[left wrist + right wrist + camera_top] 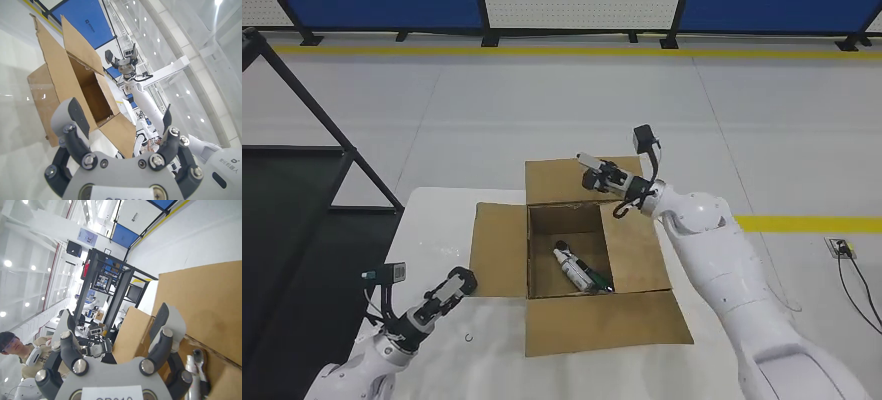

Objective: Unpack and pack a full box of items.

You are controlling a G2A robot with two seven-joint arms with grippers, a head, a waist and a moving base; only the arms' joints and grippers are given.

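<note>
At the left, the left tool (460, 283) is hanging over the near left part of the tabletop (437, 225), close to the left flap of the cardboard box (500, 250) but not touching it. We are seeing its fingers spread wide, with nothing between them.

The box is standing mid-tabletop with all four flaps folded outward, so its square mouth is lying open from above. Inside, a white bottle (570, 266) is lying on the box floor toward the near right corner, with small dark and green pieces against it that we cannot make out. Bare brown board is showing on the far side of the bottle.

To the right, the right tool (589, 172) is hovering over the far flap, its fingers apart and holding nothing.

The cardboard is looking plain and matte, with ragged, torn flap edges. The tools' fingers are carrying dark pads on pale grey shells. The tabletop is showing white and smooth. Beyond it a black metal frame (312, 110) is standing at the left, and a pale floor (542, 110) is running to a yellow stripe (542, 49) and blue panels (382, 12).
</note>
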